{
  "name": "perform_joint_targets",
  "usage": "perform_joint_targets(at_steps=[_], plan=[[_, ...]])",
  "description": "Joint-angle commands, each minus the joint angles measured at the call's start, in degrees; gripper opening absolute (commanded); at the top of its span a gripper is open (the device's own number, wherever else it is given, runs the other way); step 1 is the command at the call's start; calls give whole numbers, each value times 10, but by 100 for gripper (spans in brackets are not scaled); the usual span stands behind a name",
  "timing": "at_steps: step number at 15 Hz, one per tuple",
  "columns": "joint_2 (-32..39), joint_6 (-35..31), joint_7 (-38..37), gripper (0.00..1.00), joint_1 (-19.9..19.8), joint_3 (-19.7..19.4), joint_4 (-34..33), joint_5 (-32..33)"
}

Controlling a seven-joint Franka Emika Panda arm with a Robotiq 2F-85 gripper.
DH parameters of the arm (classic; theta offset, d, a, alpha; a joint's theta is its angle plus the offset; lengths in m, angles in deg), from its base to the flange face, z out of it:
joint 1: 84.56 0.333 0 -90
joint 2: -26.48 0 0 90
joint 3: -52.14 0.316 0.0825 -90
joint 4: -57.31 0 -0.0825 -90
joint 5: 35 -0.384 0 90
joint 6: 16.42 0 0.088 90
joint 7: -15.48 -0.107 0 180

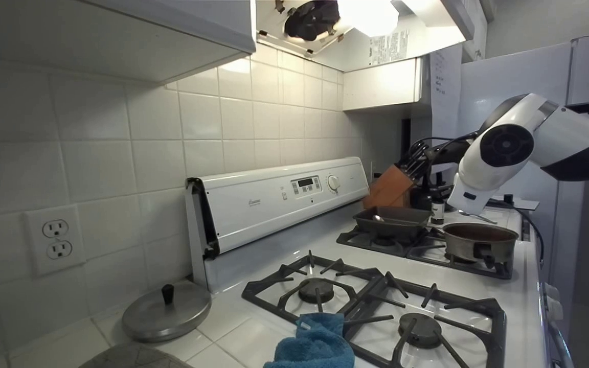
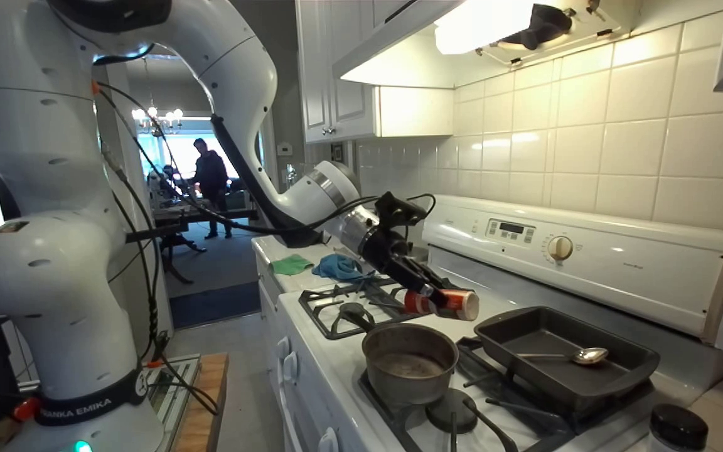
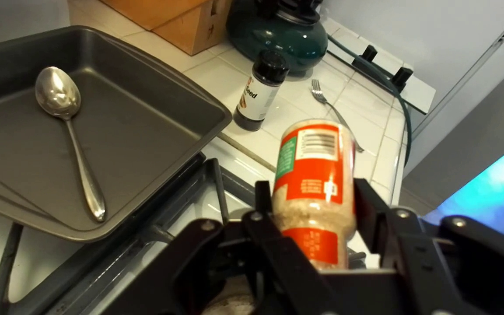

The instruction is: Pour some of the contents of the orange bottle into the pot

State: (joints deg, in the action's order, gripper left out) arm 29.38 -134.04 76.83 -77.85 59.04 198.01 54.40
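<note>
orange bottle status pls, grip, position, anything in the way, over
Gripper shut on orange bottle. Held aloft, roughly sideways; over or beside pot, can't tell. No obstruction seen between them.

A hood light (image 2: 484,28) brightens the white tiled wall (image 2: 628,147).

We are holding our arm (image 2: 245,88) in a high arch, our wrist (image 2: 360,231) is pointing obliquely downward, and our gripper (image 3: 314,199) is clasping, with its two fingers (image 3: 369,208) standing parted.
</note>
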Motion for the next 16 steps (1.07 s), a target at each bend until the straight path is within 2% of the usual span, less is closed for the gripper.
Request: perform_joint_targets(at_steps=[1, 3, 5, 9, 11, 13, 15, 16], plan=[[1, -62, -13, 23, -10, -7, 2, 0], [4, -75, -8, 23, -13, -10, 3, 1], [-1, -47, -2, 23, -11, -11, 7, 10], [-22, -77, 3, 23, -16, -13, 15, 2], [-23, -44, 2, 23, -9, -8, 14, 7], [-17, -68, 14, 23, -13, -10, 11, -4], [-13, -128, 18, 23, -21, -16, 13, -13], [-9, -138, 19, 23, -21, -17, 13, -20]])
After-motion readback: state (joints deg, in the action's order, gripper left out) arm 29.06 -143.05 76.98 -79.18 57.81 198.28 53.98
